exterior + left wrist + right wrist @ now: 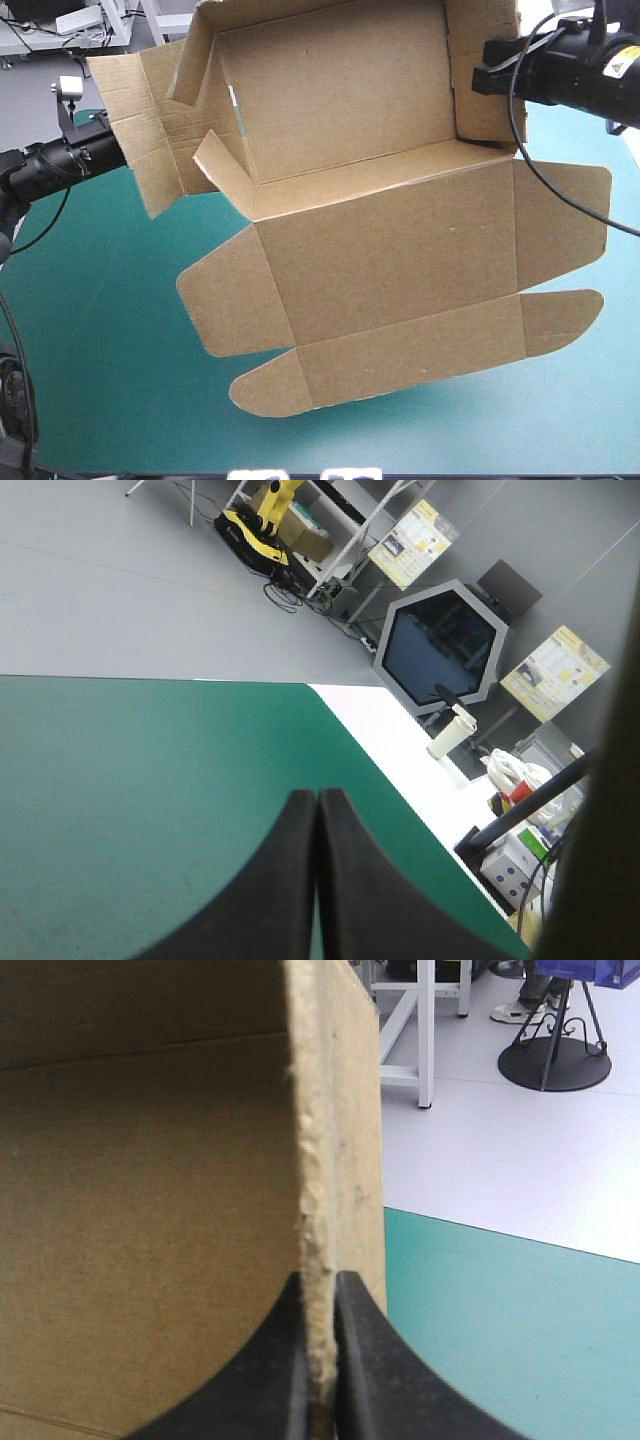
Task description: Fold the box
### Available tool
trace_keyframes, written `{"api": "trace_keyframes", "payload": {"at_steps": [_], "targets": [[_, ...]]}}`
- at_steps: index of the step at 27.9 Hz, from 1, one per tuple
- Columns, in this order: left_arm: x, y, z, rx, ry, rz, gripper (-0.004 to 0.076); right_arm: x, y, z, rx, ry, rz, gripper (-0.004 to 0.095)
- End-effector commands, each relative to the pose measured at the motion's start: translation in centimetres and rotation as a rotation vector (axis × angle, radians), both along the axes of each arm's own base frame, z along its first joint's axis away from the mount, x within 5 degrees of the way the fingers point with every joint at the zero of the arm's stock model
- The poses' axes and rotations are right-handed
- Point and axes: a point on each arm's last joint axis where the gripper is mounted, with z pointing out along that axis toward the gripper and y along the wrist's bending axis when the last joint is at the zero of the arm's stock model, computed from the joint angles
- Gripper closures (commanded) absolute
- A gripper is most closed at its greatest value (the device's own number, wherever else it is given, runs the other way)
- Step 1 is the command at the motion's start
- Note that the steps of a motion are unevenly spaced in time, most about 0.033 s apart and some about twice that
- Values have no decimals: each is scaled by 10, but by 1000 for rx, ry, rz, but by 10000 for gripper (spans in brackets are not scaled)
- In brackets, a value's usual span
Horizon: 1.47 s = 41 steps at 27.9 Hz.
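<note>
Right wrist view shows the right pincer (320, 1285) clamping the brown box (150, 1210) by a wall edge; the left pincer (318, 798) is closed, empty, above the worktop (120, 800).

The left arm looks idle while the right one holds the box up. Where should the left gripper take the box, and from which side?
Probably the outer flap on the box's left end, approached from the left: its free edge sticks out toward the left gripper, mirroring the right gripper's pinch. The jaws, now shut, must open first.
</note>
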Motion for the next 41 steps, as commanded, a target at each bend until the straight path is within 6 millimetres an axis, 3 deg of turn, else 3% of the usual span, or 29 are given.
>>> {"api": "trace_keyframes", "payload": {"at_steps": [1, 8, 17, 27, 35, 41], "targets": [[-27, -14, 37, -78, -88, -106, 733, 2, 2, 14, 87, -101, 5, 909], [-33, -21, 44, -83, -91, -124, 733, 29, 9, 1, 114, -63, 54, 908], [-33, -30, 43, -74, -91, -147, 718, 44, 12, -8, 106, -43, 59, 908], [-35, -37, 43, -72, -80, -173, 386, 48, 11, -10, 89, -46, 46, 908], [-39, -60, 49, -121, -79, -249, 372, 49, 8, -11, 62, -52, 23, 908], [-44, -63, 55, -162, -76, -260, 372, 57, 8, -17, 58, -31, 11, 908]]}}
